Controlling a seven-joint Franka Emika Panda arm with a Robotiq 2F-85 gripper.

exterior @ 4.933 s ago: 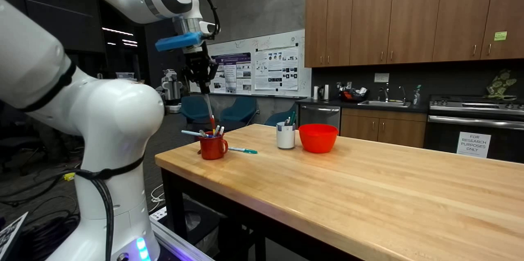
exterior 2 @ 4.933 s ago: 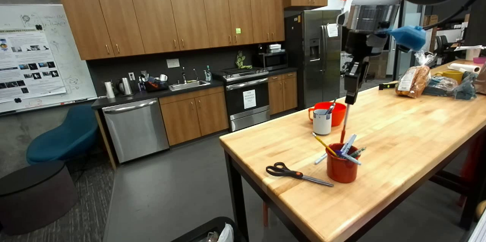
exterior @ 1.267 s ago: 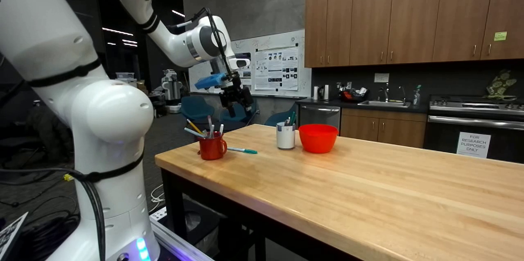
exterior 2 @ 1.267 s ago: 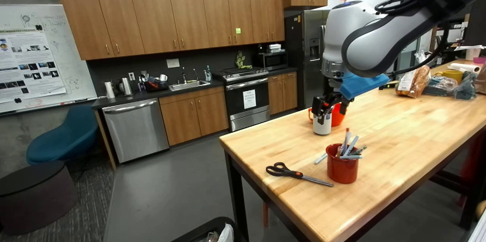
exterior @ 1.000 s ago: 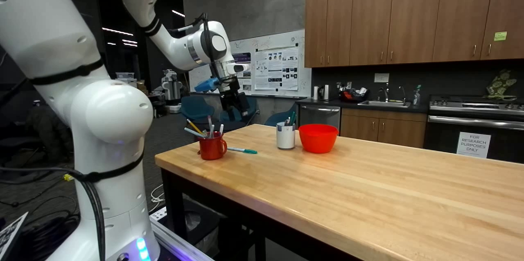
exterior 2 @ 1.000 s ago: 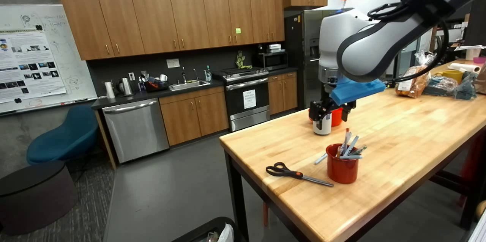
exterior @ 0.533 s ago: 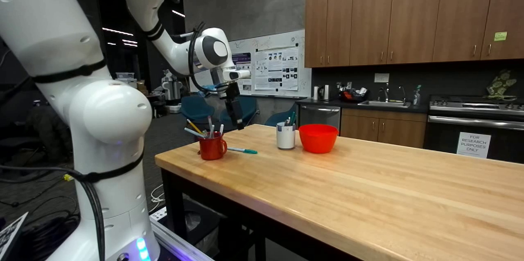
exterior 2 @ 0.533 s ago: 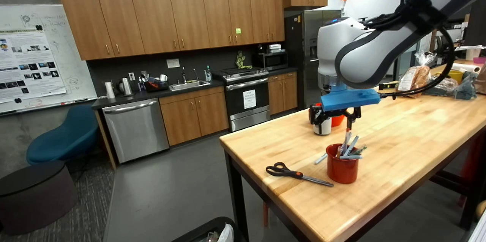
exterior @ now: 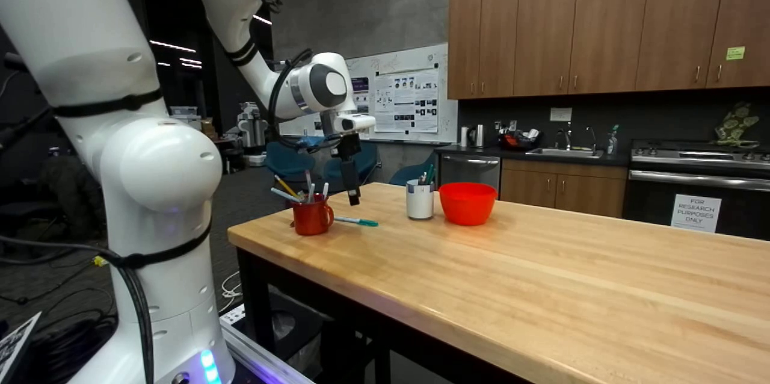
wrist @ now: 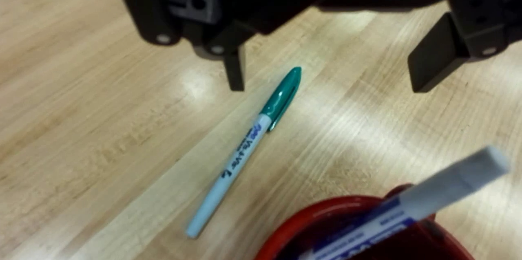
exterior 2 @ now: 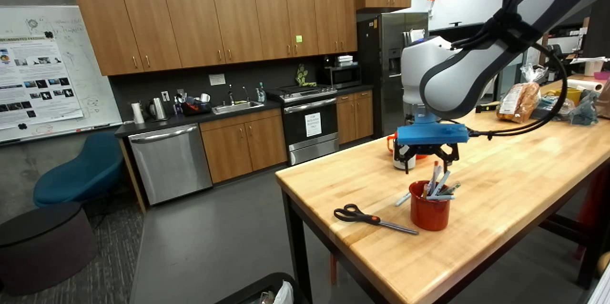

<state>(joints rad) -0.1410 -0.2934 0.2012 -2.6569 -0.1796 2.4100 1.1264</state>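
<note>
Green-capped marker [wrist: 242, 150], laid flat on the wooden table [exterior: 541, 288] just beside the red mug [exterior: 311, 218]: that is what seems to be found nearest below the gripper [exterior 2: 426, 168]! Nothing is held; the jaws are spread wide, and only air is enclosed between the fingers [wrist: 434, 54]. In the wrist view the cap [wrist: 283, 93] is framed in that span, nearer to one finger than to the other, while the gripper is poised above the wood. By such a width, it may be judged, ample room is given on both sides of a slim barrel. The clip [wrist: 280, 112] is turned to one side (no bad thing, since rolling is probably hindered by it).

On to the containers, a full one first! By the red mug a crowd of pens [exterior 2: 441, 183] is held, with a yellow pencil [exterior: 286, 185] among them and a white marker [wrist: 452, 184] tipped out over the rim; they are leaned, it seems, because the mug is shorter than its contents. Farther along, the white cup [exterior: 419, 203] is stocked with dark and green pens [exterior: 430, 174], and right beside it the red bowl [exterior: 468, 203] is set, its inside not shown. Scissors [exterior 2: 374, 219], seen in an exterior view, are housed in nothing: near the mug they are simply rested on the wood.
</note>
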